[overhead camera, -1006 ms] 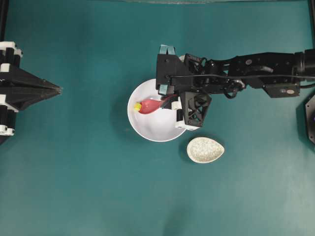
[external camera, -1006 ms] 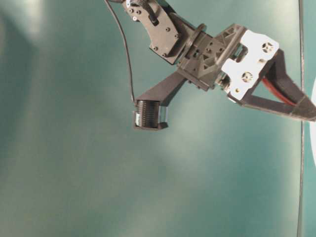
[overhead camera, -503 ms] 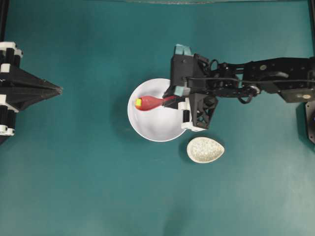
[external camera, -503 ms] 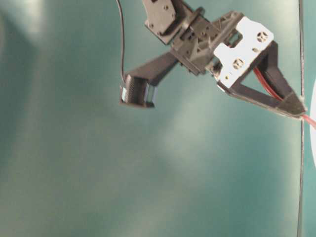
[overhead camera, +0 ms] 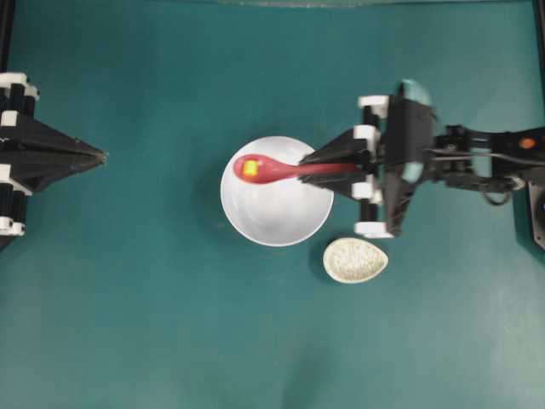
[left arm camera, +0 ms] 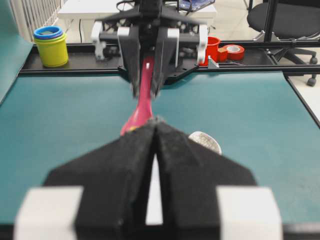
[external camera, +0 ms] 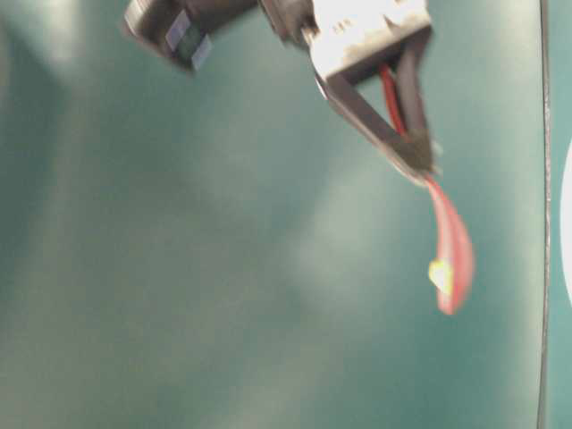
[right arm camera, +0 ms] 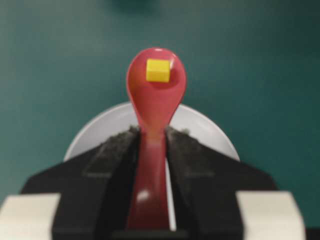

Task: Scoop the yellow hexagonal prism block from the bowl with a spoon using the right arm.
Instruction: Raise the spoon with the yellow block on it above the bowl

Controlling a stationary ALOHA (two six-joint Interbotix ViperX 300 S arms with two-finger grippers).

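The right claw [overhead camera: 313,164] is clenched on the handle of the spoon [overhead camera: 272,169], just beside the bowl [overhead camera: 277,217] rim. The spoon reaches out over the bowl, and the yellow hexagonal prism block [overhead camera: 250,169] sits in its scoop, apparently lifted clear of the bowl's floor, though the table-level view is blurred. The left claw [overhead camera: 100,156] is pressed shut on nothing, well apart from the bowl. A speckled spoon rest [overhead camera: 355,260] lies on the teal surface [overhead camera: 170,324] near the bowl
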